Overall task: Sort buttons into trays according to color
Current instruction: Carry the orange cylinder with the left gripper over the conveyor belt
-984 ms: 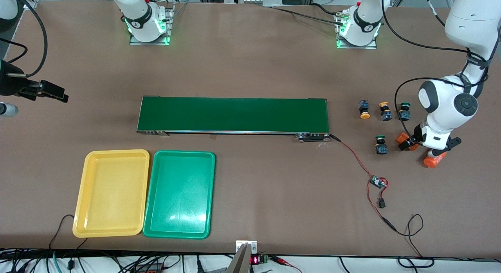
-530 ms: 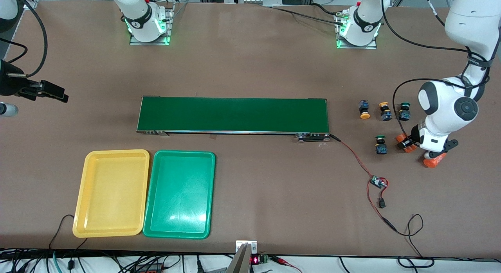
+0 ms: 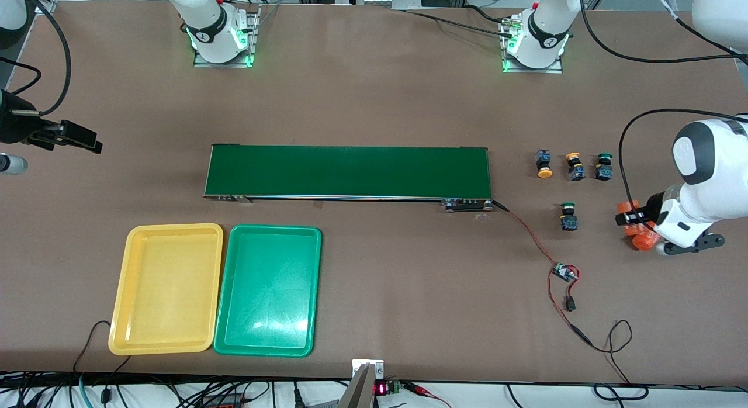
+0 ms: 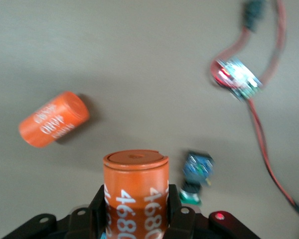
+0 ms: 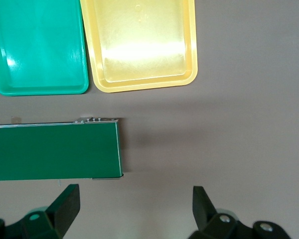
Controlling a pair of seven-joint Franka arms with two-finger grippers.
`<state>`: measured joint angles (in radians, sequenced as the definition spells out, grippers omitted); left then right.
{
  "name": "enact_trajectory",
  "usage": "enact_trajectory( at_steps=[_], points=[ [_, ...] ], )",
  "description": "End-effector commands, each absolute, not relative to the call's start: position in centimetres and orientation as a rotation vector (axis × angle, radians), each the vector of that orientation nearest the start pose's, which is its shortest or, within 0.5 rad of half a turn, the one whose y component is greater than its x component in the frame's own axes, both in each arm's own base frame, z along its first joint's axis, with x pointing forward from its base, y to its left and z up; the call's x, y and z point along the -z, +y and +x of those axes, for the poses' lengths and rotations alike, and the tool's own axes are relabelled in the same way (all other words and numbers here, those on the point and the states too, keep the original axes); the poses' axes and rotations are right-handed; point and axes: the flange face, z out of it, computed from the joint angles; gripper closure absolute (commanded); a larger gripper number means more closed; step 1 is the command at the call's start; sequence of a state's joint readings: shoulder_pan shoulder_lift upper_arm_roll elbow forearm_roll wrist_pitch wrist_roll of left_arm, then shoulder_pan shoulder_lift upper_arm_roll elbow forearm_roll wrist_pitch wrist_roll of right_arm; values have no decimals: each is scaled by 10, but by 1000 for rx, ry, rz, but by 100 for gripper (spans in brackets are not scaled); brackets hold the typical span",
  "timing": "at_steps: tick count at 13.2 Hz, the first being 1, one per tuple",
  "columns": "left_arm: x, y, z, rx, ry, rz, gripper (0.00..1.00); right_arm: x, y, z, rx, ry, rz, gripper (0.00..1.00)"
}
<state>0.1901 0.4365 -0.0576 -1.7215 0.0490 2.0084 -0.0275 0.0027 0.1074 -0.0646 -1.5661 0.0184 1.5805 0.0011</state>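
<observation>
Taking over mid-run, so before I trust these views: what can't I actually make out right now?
- Left gripper, shut on an orange cylinder: lower end cut off by the left wrist view's edge.
- Front view: that cylinder half hidden by the arm.
- Green button: blurred in the left wrist view.
- Right gripper, open, waiting: only a dark shape at the front view's edge.

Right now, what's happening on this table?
The left claw is shut on an orange cylinder, lifted over the table at the left arm's end; a second cylinder lies on the table. The four buttons sit untouched beside the belt. The yellow tray and green tray hold nothing. The right claw waits open above the belt's other end.
</observation>
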Motion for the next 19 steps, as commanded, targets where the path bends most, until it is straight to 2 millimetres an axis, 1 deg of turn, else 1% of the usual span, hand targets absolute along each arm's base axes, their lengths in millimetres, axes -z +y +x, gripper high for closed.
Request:
enact_trajectory(
  at_steps=[1, 2, 3, 5, 6, 7, 8, 9, 11, 12, 13, 14, 15, 16, 17, 19],
  points=[
    [-340, 41, 628, -424, 96, -3145, 63, -570, -32, 583, -144, 93, -3110, 0],
    [-342, 20, 623, -498, 229, -3147, 63, -570, -32, 583, -144, 93, -3110, 0],
    [-343, -1, 617, -565, 420, -3148, 63, -571, -32, 583, -142, 93, -3110, 0],
    [-340, -45, 609, -634, 816, -3119, 66, -569, -32, 584, -144, 95, -3108, 0],
    [-337, -65, 604, -653, 1013, -3086, 68, -569, -32, 584, -142, 93, -3110, 0],
    [-335, -81, 601, -653, 1241, -3037, 73, -569, -32, 584, -144, 95, -3110, 0],
    [-326, -102, 599, -633, 1568, -2943, 75, -569, -32, 584, -139, 93, -3110, 0],
    [-327, -126, 596, -600, 1732, -2881, 77, -569, -32, 584, -139, 93, -3110, 0],
    [-324, -165, 585, -524, 1969, -2764, 77, -569, -32, 584, -142, 93, -3110, 0],
    [-322, -182, 580, -487, 2058, -2707, 79, -569, -32, 584, -139, 95, -3109, 0],
    [-312, -197, 568, -471, 2099, -2677, 79, -569, -33, 584, -139, 95, -3110, 0],
    [-307, -216, 559, -407, 2148, -2634, 80, -569, -32, 584, -139, 95, -3109, 0],
    [-294, -225, 551, -357, 2173, -2608, 79, -569, -33, 584, -139, 95, -3110, 0],
    [-286, -231, 546, -321, 2204, -2573, 79, -569, -33, 584, -142, 98, -3110, 0],
    [-285, -251, 537, -284, 2266, -2516, 80, -569, -33, 584, -141, 98, -3108, 0],
    [-282, -277, 524, -273, 2325, -2432, 80, -568, -33, 583, -146, 98, -3109, 0]
  ],
)
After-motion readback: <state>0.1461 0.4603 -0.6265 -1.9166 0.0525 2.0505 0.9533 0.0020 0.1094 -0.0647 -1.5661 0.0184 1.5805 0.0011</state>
